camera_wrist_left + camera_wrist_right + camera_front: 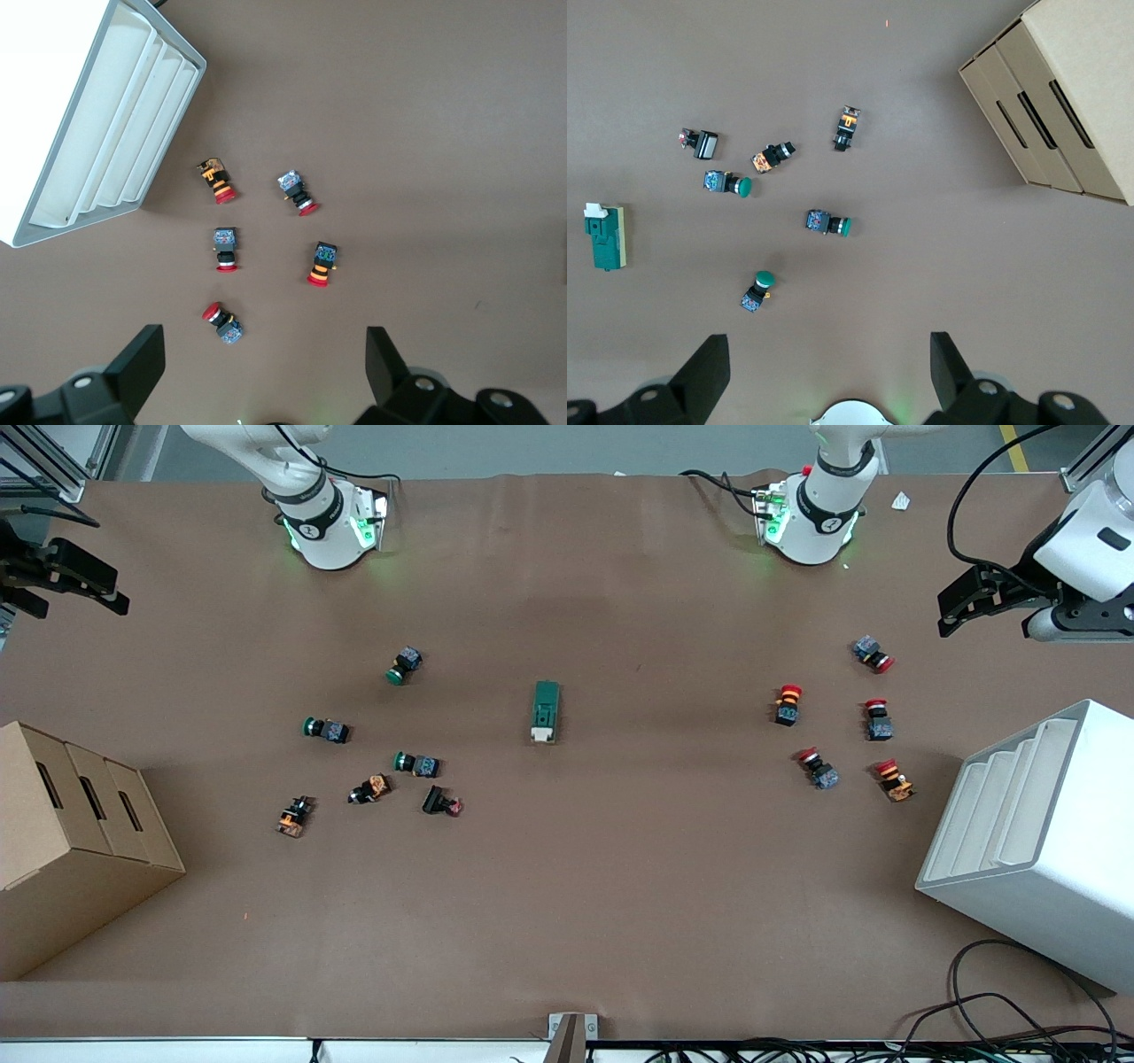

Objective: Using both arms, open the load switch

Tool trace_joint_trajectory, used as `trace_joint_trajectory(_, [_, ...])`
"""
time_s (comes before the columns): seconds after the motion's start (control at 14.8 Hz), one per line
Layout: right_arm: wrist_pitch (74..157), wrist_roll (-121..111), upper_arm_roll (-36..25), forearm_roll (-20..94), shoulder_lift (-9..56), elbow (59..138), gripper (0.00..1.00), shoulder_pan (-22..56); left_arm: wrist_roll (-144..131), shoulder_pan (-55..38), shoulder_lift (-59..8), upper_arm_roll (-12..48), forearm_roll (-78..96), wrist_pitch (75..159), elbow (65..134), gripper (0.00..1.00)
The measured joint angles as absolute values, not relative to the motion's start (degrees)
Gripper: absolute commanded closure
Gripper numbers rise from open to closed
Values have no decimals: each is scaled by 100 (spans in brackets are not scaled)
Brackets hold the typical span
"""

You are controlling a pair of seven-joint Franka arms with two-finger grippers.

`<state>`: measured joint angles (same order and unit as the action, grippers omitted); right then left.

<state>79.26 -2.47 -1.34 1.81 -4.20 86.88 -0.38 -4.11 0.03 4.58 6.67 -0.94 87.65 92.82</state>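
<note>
Load switch (545, 711), a dark green block with a white toggle at its lower end, lies alone at the centre of the front frame on the brown table (620, 868). Left gripper (961, 607) hangs at the frame's upper right over the table's edge, fingers spread wide and holding nothing. Right gripper (66, 580) waits at the upper left edge, fingers likewise wide apart.

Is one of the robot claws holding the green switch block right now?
No, the load switch lies alone in the middle of the table, while the left claw and right claw hang open at the table's ends.
</note>
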Motion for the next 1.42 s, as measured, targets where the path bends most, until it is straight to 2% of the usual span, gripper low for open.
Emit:
trace_joint_trajectory(0.41, [7927,-275,-133,113,-420,8688,0,-38,-408,-69,335,798,-94,8754,9029,0])
trace_joint_trajectory(0.95, [7843,-275,-142,118,-420,8693,0,-42,-853,-301,66,1855,-38,8706,8867,0])
trace_joint_trajectory(1.22, [7845,-275,-144,141,-420,8693,0,-42,-2461,-630,-223,2557,-46,9218,8913,0])
trace_joint_trajectory(1.42, [7845,-275,-144,155,-420,8693,0,-43,-3870,-1285,-579,2730,-449,9567,8962,0])
